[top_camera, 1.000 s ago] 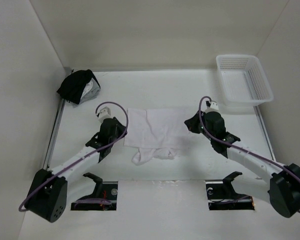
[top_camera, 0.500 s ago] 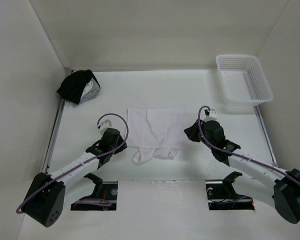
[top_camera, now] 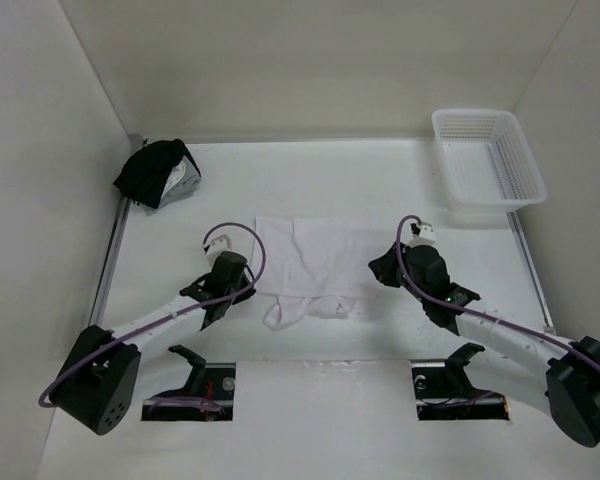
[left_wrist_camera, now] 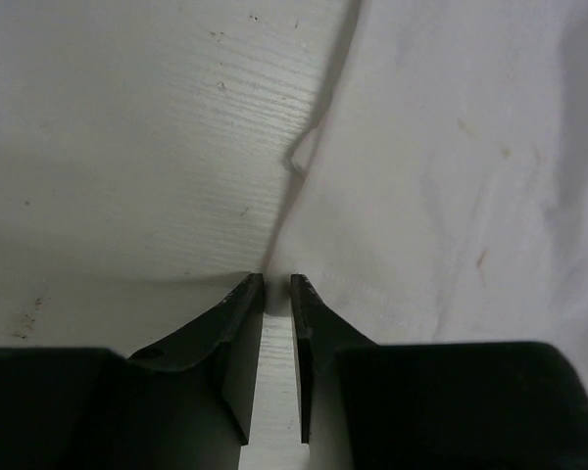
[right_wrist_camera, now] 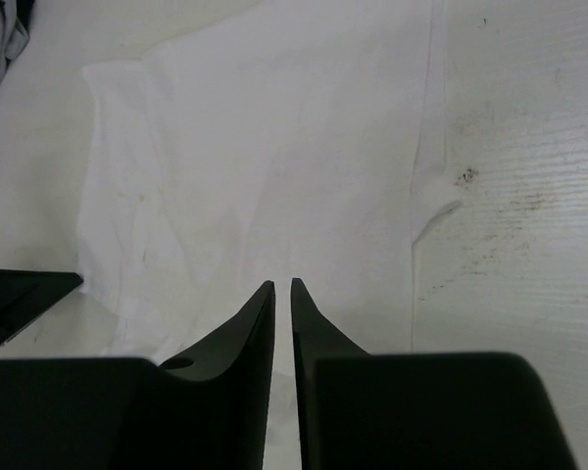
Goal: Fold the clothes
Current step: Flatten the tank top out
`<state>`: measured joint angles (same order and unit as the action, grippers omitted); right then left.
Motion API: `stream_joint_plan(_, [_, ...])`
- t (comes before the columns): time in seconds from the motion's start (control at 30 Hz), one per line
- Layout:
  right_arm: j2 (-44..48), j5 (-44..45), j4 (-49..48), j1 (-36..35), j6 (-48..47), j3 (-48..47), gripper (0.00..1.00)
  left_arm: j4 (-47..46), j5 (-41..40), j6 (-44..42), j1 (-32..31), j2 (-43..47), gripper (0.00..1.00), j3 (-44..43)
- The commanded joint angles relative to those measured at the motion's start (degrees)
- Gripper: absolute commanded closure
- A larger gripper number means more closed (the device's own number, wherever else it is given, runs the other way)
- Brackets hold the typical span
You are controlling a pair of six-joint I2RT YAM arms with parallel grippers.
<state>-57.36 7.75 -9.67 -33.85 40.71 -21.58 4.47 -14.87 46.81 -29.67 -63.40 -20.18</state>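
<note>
White garment (top_camera: 310, 262) lies mostly flat mid-table, with its near edge bunched up. Left gripper (top_camera: 250, 286) sits at its left hem and right gripper (top_camera: 377, 268) over its right edge, both narrowed to a slit. Scuffed white table (top_camera: 310, 180), white walls (top_camera: 310, 70) on three sides. Basket (top_camera: 485, 170) in the far right corner, dark bundle (top_camera: 158, 172) far left, both well apart from it.

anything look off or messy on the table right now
The thin white cloth garment lies mostly flat, but its near edge is bunched into a twisted, wrinkled lump. A black-and-grey cloth bundle sits crumpled in the far left corner.
</note>
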Motion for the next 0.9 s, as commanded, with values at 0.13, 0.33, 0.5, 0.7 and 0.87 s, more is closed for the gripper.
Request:
stream_joint_plan(0.13, [1.4,5.2,1.2,-0.7,3.1,0.0,0.67,4.5,-0.8,-1.1,0.6,3.6,0.95,-3.1])
stream_joint_plan(0.33, [1.6,11.3,15.2,-3.6,9.5,-0.3,0.63,5.2,-3.2,0.0,-0.8,11.3,0.96,-4.2])
stream_joint_plan(0.5, [-0.3,13.3,21.5,-6.3,13.1,-1.3,0.63,2.7,-3.9,0.3,-1.6,14.1,0.96,-2.4])
stream_joint_plan(0.7, [-3.6,13.8,24.4,-7.2,13.9,-3.5,0.64,-2.5,-0.6,0.4,-2.4,14.8,0.96,0.0])
stream_joint_plan(0.87, [-8.6,11.6,24.0,-6.1,12.3,-6.0,0.67,-4.7,0.5,1.1,-3.9,14.4,0.96,1.5])
